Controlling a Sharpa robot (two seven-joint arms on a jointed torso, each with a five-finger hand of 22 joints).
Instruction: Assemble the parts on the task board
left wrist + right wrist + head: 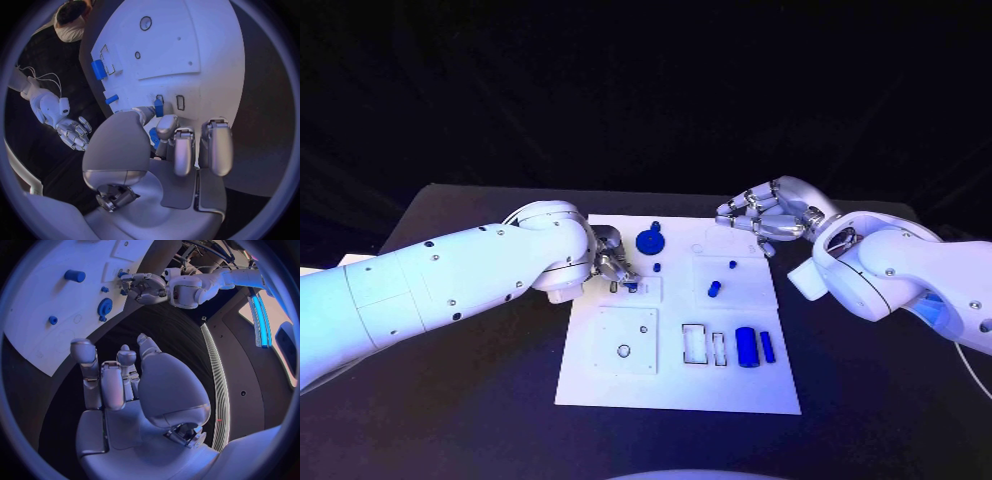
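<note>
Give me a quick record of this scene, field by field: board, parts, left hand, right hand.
board: white plate mid-table
parts: blue pieces on it, the large cylinder beside the outlined slots
left hand: at the board's left edge, pinching a small blue part
right hand: at the board's far right corner, fingers apart, holding nothing

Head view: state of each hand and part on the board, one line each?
left hand: over the board's left edge, pinching a small blue part
right hand: holds nothing, fingers apart, by the board's far right corner
task board: flat on the table
blue disc part: lying on the board, far side
blue cylinder: lying on the board, untouched
two small blue pegs: on the board, untouched
</note>
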